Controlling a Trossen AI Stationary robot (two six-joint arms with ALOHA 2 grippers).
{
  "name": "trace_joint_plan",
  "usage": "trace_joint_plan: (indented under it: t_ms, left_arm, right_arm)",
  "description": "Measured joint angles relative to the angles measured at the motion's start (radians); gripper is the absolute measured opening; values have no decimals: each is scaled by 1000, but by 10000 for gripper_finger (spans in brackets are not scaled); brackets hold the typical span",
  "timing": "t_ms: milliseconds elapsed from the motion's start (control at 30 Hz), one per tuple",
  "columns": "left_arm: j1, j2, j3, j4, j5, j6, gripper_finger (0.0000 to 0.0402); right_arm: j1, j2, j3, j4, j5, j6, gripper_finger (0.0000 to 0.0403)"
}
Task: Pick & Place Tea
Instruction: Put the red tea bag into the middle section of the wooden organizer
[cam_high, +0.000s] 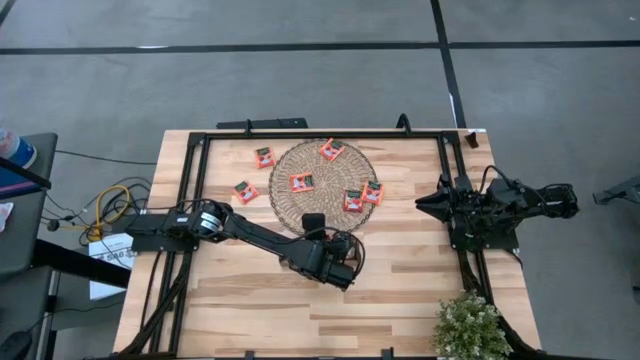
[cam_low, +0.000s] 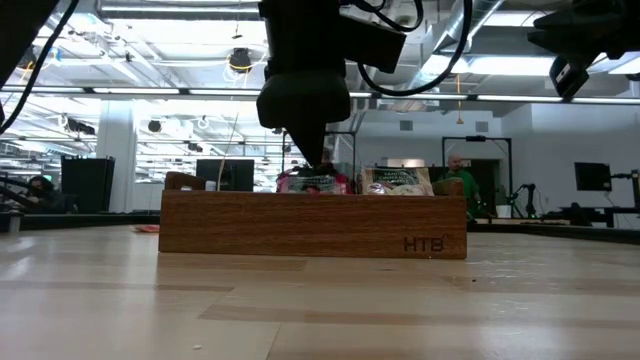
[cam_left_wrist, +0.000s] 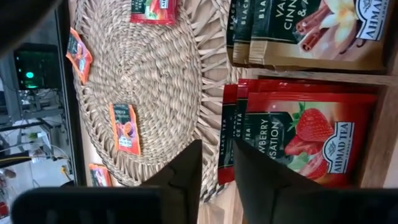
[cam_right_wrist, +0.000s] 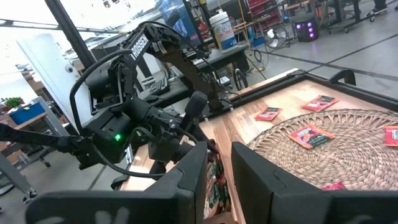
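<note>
Near the middle of the bench (cam_high: 240, 290), the left arm stretches from its base at the left edge out to the right, its wrist bent down over the wooden tray (cam_low: 312, 228), which sits just on the near side of the round woven mat (cam_high: 322, 185). The left hand (cam_left_wrist: 217, 165) points down at the tray; its two dark fingers (cam_left_wrist: 186, 171) stand slightly apart with a narrow gap between them and nothing in it, their tips hovering just at the left edge of the strawberry tea sachets (cam_left_wrist: 305, 137) stacked in one compartment. A second stack, darker sachets with a cinnamon picture (cam_left_wrist: 305, 31), fills the next compartment. In the low view, sachet tops poke up above the tray's front wall, with the left hand hanging right above them.

More tea lies loose: four red-orange sachets (cam_high: 302, 181) on the mat, spread from its far side to its right edge, and two more (cam_high: 246, 191) on the bare bench just left of the mat.

The right arm waits folded at the right edge of the bench. The right hand (cam_right_wrist: 217, 171) points left toward the mat, fingers a little apart and holding nothing. A small green plant (cam_high: 470, 325) stands at the near right corner.
</note>
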Motion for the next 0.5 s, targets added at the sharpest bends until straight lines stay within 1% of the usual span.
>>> trace_joint_plan:
  t_ms: [133, 233, 300, 467, 500]
  left_arm:
    - [0, 0, 6, -7, 0, -4, 97]
    - [0, -1, 56, -44, 1, -8, 99]
    - [0, -1, 116, -89, 2, -30, 99]
    - [-2, -3, 327, -214, 3, -108, 99]
    - [-2, -11, 340, -215, 1, -108, 99]
  right_arm:
    - [0, 0, 0, 0, 0, 0, 66]
    - [0, 0, 0, 0, 0, 0, 66]
    - [0, 0, 0, 0, 0, 0, 66]
    - [0, 0, 0, 0, 0, 0, 66]
    - [0, 0, 0, 0, 0, 0, 66]
